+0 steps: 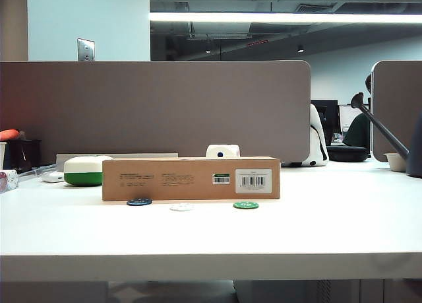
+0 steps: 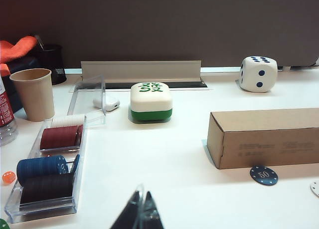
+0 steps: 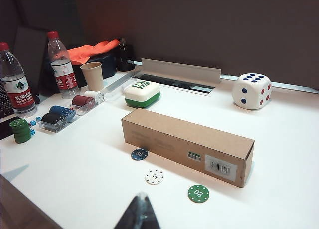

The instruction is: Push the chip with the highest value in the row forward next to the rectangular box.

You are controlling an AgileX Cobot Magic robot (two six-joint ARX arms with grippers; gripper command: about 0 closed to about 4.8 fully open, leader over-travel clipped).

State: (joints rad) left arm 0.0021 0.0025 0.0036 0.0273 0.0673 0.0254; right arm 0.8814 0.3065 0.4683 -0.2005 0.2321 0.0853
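Note:
The blue chip point(image 1: 139, 201) marked 50 point(image 2: 264, 175) point(image 3: 139, 154) lies flat on the white table, close against the front face of the brown rectangular box point(image 1: 191, 179) point(image 2: 264, 136) point(image 3: 187, 144). The white chip point(image 1: 181, 207) point(image 3: 154, 176) and the green chip point(image 1: 245, 205) point(image 3: 198, 193) marked 20 lie a little further from the box. My left gripper point(image 2: 141, 196) is shut and empty, over bare table well short of the box's end. My right gripper point(image 3: 141, 198) is shut and empty, short of the white chip. Neither arm shows in the exterior view.
A white-and-green rounded case point(image 2: 151, 102) point(image 3: 142, 93) and a large white die point(image 2: 258, 74) point(image 3: 251, 91) stand behind the box. A clear tray of chip stacks point(image 2: 47, 181), a paper cup point(image 2: 33, 93), two water bottles point(image 3: 62, 64) and a green chip stack point(image 3: 20, 129) are at the left.

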